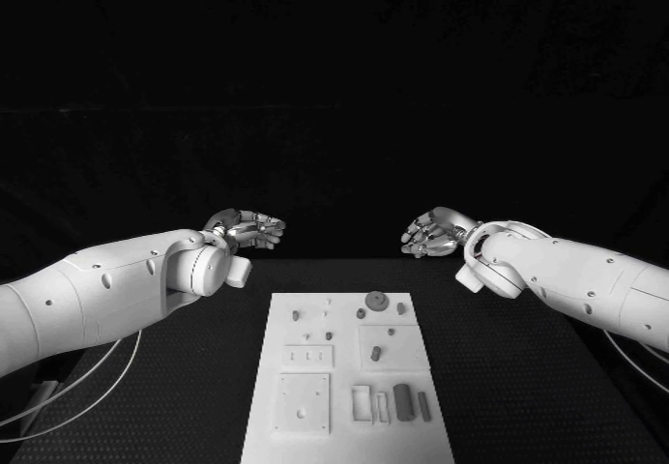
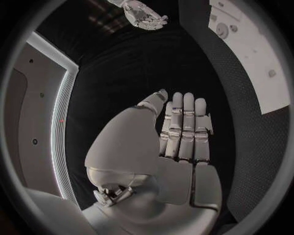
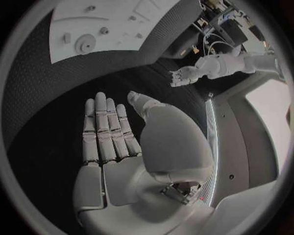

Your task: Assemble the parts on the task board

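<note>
The white task board [image 1: 349,425] lies in the middle of the table, with small grey parts on it: a round disc [image 1: 375,300], small pegs [image 1: 401,308] and longer bars [image 1: 404,400] near the front. My left hand [image 1: 246,232] hovers beyond the board's far left corner, and my right hand [image 1: 434,234] beyond its far right corner. Both hands hold nothing. In the left wrist view my left hand [image 2: 178,142] is flat with its fingers straight. The right wrist view shows my right hand [image 3: 113,137] flat the same way. The board [image 2: 248,49] [image 3: 116,19] lies off to the side of each palm.
The black table [image 1: 530,387] extends on both sides of the board. Cables [image 1: 84,396] hang beside my left arm at the table's left edge. Each wrist view shows the other hand [image 2: 144,13] [image 3: 183,74] across the dark gap.
</note>
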`<state>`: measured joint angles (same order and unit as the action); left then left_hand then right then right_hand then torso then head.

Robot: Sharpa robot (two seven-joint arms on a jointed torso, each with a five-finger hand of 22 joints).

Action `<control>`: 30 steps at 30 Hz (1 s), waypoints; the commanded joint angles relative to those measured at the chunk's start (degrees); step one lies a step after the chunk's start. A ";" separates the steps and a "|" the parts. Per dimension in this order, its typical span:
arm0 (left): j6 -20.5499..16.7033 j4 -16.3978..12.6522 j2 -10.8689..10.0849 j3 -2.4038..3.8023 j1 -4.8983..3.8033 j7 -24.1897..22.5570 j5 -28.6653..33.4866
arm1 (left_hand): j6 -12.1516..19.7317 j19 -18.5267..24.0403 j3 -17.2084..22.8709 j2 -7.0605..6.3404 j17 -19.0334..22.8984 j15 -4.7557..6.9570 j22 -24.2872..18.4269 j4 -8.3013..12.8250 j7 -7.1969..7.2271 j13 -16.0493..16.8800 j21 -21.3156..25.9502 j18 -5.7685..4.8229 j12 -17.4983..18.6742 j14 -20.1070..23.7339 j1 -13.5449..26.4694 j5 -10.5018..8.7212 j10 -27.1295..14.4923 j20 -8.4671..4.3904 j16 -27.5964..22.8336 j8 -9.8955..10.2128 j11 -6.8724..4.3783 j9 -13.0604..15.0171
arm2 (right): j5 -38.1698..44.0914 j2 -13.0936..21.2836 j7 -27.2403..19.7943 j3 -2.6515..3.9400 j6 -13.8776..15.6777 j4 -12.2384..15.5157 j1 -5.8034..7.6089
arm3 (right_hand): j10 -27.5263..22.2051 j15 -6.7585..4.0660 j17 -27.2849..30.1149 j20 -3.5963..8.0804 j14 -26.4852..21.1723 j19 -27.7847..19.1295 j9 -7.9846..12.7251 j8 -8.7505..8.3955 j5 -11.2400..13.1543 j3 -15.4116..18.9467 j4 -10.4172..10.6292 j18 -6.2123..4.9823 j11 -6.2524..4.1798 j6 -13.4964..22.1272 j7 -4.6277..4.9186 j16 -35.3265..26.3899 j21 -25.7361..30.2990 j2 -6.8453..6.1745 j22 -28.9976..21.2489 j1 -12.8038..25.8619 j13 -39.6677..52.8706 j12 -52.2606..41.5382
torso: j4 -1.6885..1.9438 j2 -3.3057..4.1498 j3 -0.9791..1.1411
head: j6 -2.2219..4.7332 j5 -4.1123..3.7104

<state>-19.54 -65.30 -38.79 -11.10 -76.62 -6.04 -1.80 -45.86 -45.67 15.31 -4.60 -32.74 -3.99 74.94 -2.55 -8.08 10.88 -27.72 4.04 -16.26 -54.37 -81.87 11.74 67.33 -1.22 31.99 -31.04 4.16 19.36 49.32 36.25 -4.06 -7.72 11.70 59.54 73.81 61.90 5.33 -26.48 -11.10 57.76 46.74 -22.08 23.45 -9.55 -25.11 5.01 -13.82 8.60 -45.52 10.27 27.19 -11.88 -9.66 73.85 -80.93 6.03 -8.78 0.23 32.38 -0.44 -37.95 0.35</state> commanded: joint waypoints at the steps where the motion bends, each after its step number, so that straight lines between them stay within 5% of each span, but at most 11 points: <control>1: 3.07 -2.66 -1.22 0.03 -0.10 -1.24 -2.97 | -0.16 0.03 -1.10 -1.96 -0.12 0.07 0.88 -0.19 -0.25 0.00 -0.35 -0.52 0.98 -0.47 2.49 -1.10 -0.14 -0.50 -0.47 1.08 0.38 -0.05 | 16.96 -0.14 1.46 0.03 -0.38 0.69 -0.03 | 4.86 -3.90 -6.16 3.03 9.81 10.17 -1.21 -0.95 -1.32 -9.23 -13.03 -1.18 -1.14 -3.60 -0.54 2.46 -4.71 -0.30 2.23 11.33 -0.37 2.50 | 0.69 0.74 -0.14 | 0.29 -0.31; 7: 3.83 -7.49 -4.09 0.05 -0.28 -2.09 -4.20 | 0.71 0.20 -3.79 -3.69 -0.27 -0.10 0.71 -0.70 -0.97 -0.16 -0.39 -0.41 2.87 -0.49 5.70 -2.13 -1.37 -0.47 -1.17 3.08 1.13 0.08 | 26.57 -0.62 2.39 0.05 -1.39 1.60 -0.03 | 4.85 -4.66 -9.80 4.98 13.94 14.65 -1.57 -2.06 -5.80 -9.34 -17.61 -1.18 -1.59 -2.95 -0.32 4.52 -8.19 -0.93 2.50 15.98 -0.73 4.04 | 1.41 2.12 0.07 | 0.85 -0.98; 12: 3.61 -10.33 -5.95 0.06 -0.78 -1.90 -4.33 | 0.86 0.24 -4.15 -3.90 -0.35 -0.15 0.61 -0.98 -1.16 -0.15 -0.38 -0.30 3.55 -0.53 6.03 -2.19 -1.56 -0.42 -1.45 3.71 1.38 0.25 | 30.25 -1.73 4.49 0.05 -3.60 1.17 -0.03 | 3.32 -4.27 -11.69 5.26 13.96 15.00 -1.72 -3.17 -20.55 -8.81 -18.94 -1.18 -1.13 -1.32 0.51 5.00 -9.42 -3.17 2.48 19.07 -1.27 5.14 | 1.88 3.41 0.28 | 1.27 -1.46; 17: 3.50 -11.69 -6.40 0.06 -1.18 -1.87 -4.34 | 1.00 0.26 -4.26 -4.05 -0.41 -0.22 0.57 -1.14 -1.42 -0.12 -0.39 -0.24 3.92 -0.56 6.09 -2.15 -1.61 -0.36 -1.60 4.10 1.60 0.36 | 29.14 -2.07 7.34 0.07 -6.43 1.07 -0.01 | -3.57 -1.82 -12.05 3.98 7.89 8.73 -1.32 -5.99 -32.93 -6.77 -17.79 0.10 1.42 4.44 3.12 2.06 -7.53 -5.79 2.44 23.91 -2.24 5.23 | 2.46 4.69 0.13 | 1.38 -1.83; 21: 3.41 -12.48 -6.51 0.06 -1.34 -1.76 -4.34 | 1.00 0.26 -4.26 -4.04 -0.41 -0.22 0.57 -1.15 -1.42 -0.12 -0.39 -0.24 3.93 -0.56 6.09 -2.15 -1.61 -0.35 -1.61 4.12 1.59 0.36 | 28.40 -2.77 8.78 0.07 -6.86 0.45 -0.01 | -4.24 -1.57 -12.15 3.85 7.24 8.00 -1.33 -6.24 -33.93 -6.66 -17.60 0.24 1.67 5.07 3.36 1.80 -7.32 -5.92 2.46 24.28 -2.23 5.22 | 3.01 5.57 -0.04 | 1.48 -2.06; 23: 3.61 -12.70 -6.49 0.06 -1.36 -1.70 -4.14 | 1.13 0.25 -4.36 -4.09 -0.44 -0.26 0.56 -1.39 -1.57 -0.11 -0.40 -0.22 4.13 -0.59 6.32 -2.12 -1.65 -0.31 -1.69 4.34 1.68 0.41 | 28.71 -3.31 10.21 0.07 -7.12 0.18 -0.01 | -6.26 -0.54 -12.24 3.29 4.03 4.81 -1.62 -6.66 -42.25 -4.49 -11.56 1.11 2.50 6.78 3.63 0.54 -6.05 -6.15 2.44 33.68 -2.09 5.04 | 3.29 6.03 -0.10 | 1.40 -2.29; 25: 3.85 -12.79 -6.31 0.06 -1.36 -1.59 -3.26 | 1.09 0.25 -4.51 -3.93 -0.52 -0.29 0.53 -2.25 -1.58 -0.03 -0.44 -0.16 4.42 -0.66 7.06 -2.15 -1.56 -0.28 -1.82 4.62 1.69 0.60 | 32.65 -3.47 11.62 0.07 -6.48 0.56 -0.02 | -3.31 -1.98 -13.96 3.72 5.36 5.54 -3.49 -4.49 -41.90 -3.74 -9.10 0.67 0.91 4.75 1.31 2.41 -7.49 -4.44 2.72 36.17 -0.72 3.34 | 3.51 6.37 -0.17 | 1.26 -2.59; 27: 4.20 -12.69 -6.11 0.06 -1.36 -1.39 -3.33 | 1.06 0.30 -5.14 -3.69 -0.65 -0.27 0.54 -4.28 -1.56 0.10 -0.50 -0.01 4.86 -0.70 8.92 -2.23 -1.45 -0.30 -2.04 5.04 1.70 0.90 | 33.80 -3.49 11.64 0.07 -6.59 0.89 -0.02 | -0.27 -3.80 -16.93 4.31 7.00 7.85 -6.09 -1.99 -40.78 -3.91 -10.56 -0.03 -1.17 1.91 -1.58 6.01 -11.13 -4.04 2.64 35.30 1.42 1.80 | 3.71 6.74 -0.18 | 1.36 -2.57; 30: 4.09 -12.82 -6.16 0.06 -1.37 -1.35 -3.33 | 1.12 0.39 -5.33 -3.85 -0.72 -0.32 0.56 -4.69 -1.58 0.14 -0.54 0.03 5.13 -0.67 8.89 -2.48 -1.52 -0.26 -2.16 5.27 1.75 1.05 | 34.89 -3.38 10.82 0.07 -5.76 1.44 -0.03 | 2.23 -5.06 -19.71 4.82 8.25 9.12 -8.39 -0.92 -38.83 -4.27 -14.18 -0.69 -2.23 0.30 -2.36 9.72 -15.60 -4.00 2.69 31.83 4.37 0.64 | 3.94 7.07 -0.28 | 1.50 -2.45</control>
<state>-16.61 -77.90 -45.02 -11.08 -77.83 -6.96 -5.46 -44.63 -45.45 10.01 -8.38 -33.40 -4.19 74.91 -6.93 -9.31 10.96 -27.94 3.94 -11.48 -54.57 -73.33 9.47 65.80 -1.43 29.99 -26.07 5.73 20.37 80.12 32.81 5.40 -7.68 6.47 60.75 73.79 63.78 0.63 -45.80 -6.31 66.00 55.60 -30.13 22.42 -48.15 -29.53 -8.75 -14.19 6.50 -44.99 8.04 36.39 -26.80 -13.73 75.06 -48.79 9.96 -8.00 3.76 38.80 -0.59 -36.57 -2.14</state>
